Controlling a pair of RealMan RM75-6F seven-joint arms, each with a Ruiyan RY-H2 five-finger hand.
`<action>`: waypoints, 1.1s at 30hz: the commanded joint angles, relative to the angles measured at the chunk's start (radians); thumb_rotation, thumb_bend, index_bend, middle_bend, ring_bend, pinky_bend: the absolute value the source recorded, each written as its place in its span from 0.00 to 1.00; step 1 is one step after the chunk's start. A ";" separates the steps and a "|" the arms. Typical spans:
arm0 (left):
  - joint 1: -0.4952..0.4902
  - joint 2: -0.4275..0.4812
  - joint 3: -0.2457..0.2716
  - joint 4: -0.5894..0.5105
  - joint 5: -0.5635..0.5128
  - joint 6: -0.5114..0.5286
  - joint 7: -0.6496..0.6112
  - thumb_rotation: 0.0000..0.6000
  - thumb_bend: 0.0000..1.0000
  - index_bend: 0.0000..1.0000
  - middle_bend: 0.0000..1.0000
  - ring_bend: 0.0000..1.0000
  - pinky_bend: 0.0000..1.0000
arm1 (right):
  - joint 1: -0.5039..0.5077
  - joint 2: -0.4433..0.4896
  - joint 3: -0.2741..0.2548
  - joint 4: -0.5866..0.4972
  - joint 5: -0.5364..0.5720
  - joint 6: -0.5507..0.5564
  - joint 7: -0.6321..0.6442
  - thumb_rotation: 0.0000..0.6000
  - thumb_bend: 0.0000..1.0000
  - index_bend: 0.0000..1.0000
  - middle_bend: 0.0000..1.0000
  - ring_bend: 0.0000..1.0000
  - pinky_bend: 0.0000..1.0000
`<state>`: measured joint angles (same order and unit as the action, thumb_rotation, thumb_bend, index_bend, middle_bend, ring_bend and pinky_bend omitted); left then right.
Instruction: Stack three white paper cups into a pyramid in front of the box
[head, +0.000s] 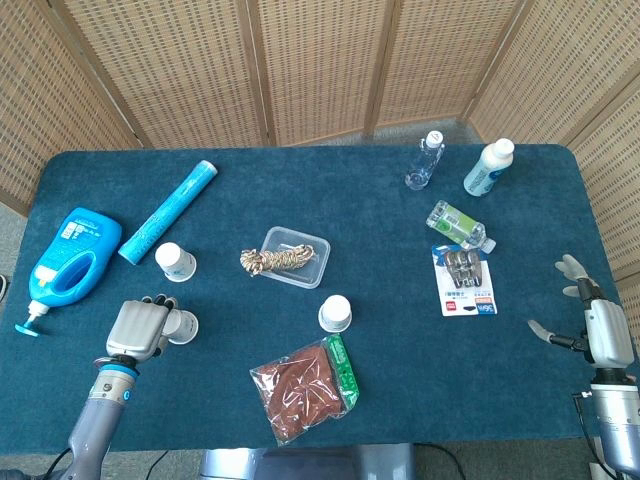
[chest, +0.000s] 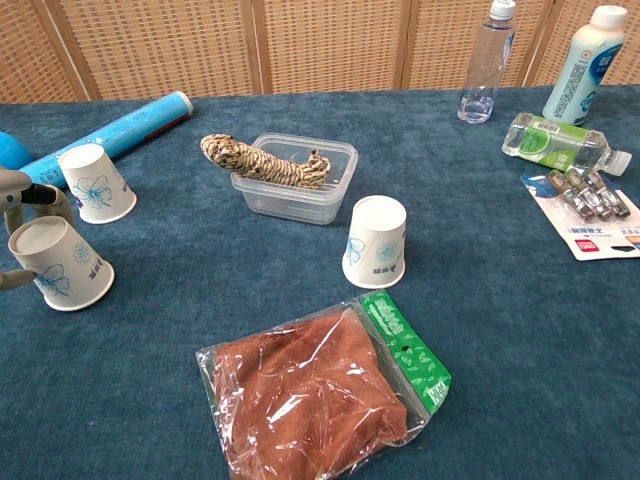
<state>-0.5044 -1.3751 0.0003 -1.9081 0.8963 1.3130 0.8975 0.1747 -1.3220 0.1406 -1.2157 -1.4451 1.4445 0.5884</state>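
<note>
**Left hand grasps the near cup**

We see the left hand grasping a tilted paper cup at the desk's left side. A second cup stands just behind it, a third cup before the plastic box. The right hand is released, fingers apart.

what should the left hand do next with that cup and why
Probably close the left hand firmly on the near cup and lift it toward the box. Its fingers already flank the cup, which looks slightly tilted. The lone cup already stands upside down in front of the box.
</note>
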 joint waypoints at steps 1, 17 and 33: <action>0.004 0.012 -0.002 -0.023 0.013 -0.002 -0.028 1.00 0.38 0.31 0.37 0.41 0.60 | 0.000 -0.001 0.000 0.002 -0.002 -0.001 -0.001 1.00 0.00 0.07 0.21 0.21 0.35; -0.066 -0.051 -0.040 -0.210 0.080 0.007 0.066 1.00 0.37 0.31 0.37 0.41 0.60 | -0.002 -0.005 0.000 0.005 -0.005 -0.009 0.009 1.00 0.00 0.07 0.22 0.21 0.35; -0.228 -0.314 -0.166 -0.082 -0.118 0.089 0.313 1.00 0.37 0.33 0.38 0.41 0.60 | -0.005 -0.026 0.021 0.052 -0.002 0.030 -0.063 1.00 0.00 0.07 0.22 0.21 0.35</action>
<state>-0.7184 -1.6733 -0.1562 -2.0033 0.7915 1.3955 1.2011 0.1704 -1.3442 0.1584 -1.1677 -1.4476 1.4707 0.5253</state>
